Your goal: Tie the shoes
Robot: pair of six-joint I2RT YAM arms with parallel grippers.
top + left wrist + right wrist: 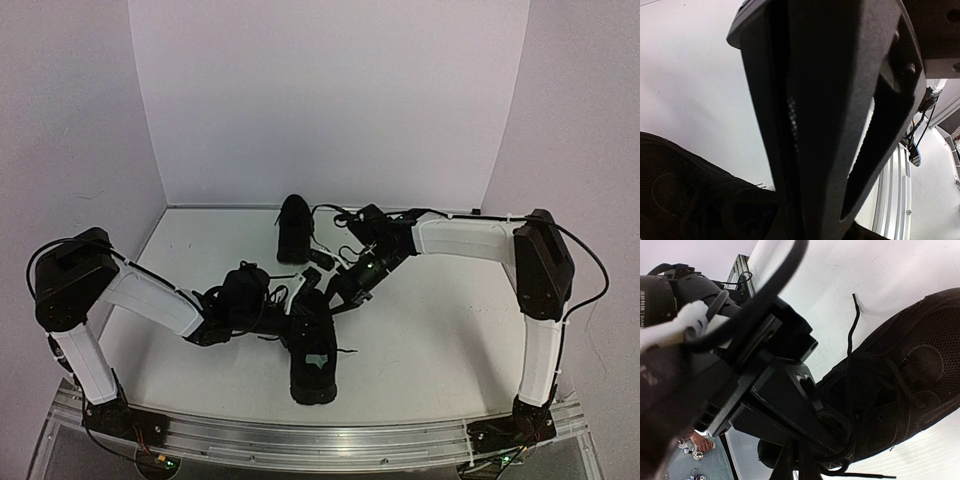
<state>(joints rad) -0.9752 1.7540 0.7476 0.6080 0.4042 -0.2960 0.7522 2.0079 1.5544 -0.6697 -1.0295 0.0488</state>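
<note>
Meets over the near shoe (312,355) with left gripper (287,294) and right gripper (335,288), likely to work its laces (852,335); jaws pressed together on both; cannot tell if a lace is pinched. Leaves the far shoe (293,228) by the back wall; finds open table (450,330) on the right, little room between the arms, front edge close by.

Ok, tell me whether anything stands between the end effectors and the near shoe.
Nothing visible does. The left end effector and right end effector both sit right at the near shoe; the other shoe lies farther back, not in between.
</note>
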